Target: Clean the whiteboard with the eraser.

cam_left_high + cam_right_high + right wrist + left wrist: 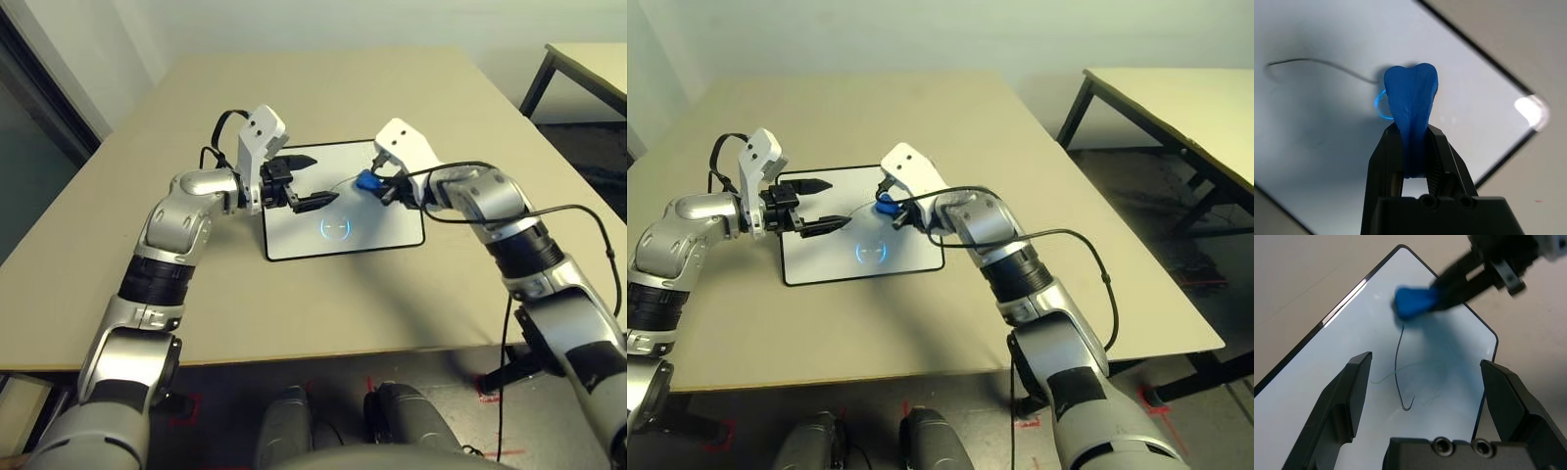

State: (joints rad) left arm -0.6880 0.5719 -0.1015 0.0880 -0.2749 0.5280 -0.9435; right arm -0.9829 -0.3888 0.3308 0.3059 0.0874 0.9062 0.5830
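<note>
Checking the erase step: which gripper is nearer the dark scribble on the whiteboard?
Right. The right gripper, shut on the eraser, holds it at the scribble's end on the whiteboard. The left gripper hovers open above the board.

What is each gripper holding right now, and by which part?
The right gripper pinches the eraser by one end; its other end juts toward the whiteboard. The left gripper is open, holding nothing.

Glossy whiteboard (377,220), soft squashed eraser (1410,105)
</note>
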